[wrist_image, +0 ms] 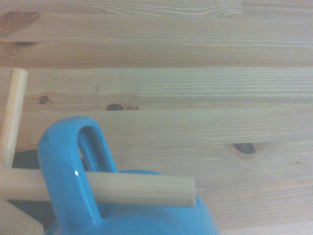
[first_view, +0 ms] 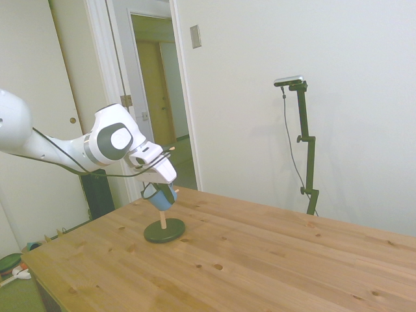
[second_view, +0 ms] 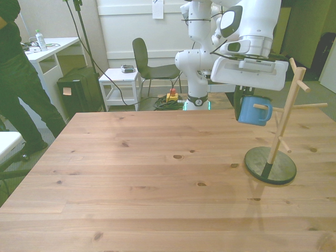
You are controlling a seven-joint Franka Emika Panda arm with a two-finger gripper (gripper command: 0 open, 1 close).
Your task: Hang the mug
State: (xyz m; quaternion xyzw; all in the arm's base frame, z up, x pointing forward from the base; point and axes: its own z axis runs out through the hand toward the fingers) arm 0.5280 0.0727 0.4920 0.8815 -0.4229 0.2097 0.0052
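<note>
A wooden table of knotty pine planks is carrying a wooden mug tree, which is standing upright on its dark round base near the table's edge at the front view's right.

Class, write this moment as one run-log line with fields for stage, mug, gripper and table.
stage: hanging | mug: handle threaded over a peg of the wooden rack | gripper: at the mug, finger state unclear | table: rack only

The arm is glossy white with rounded grey joint caps, thin black cables looping along it behind the gripper, whose wrist block is white.
</note>
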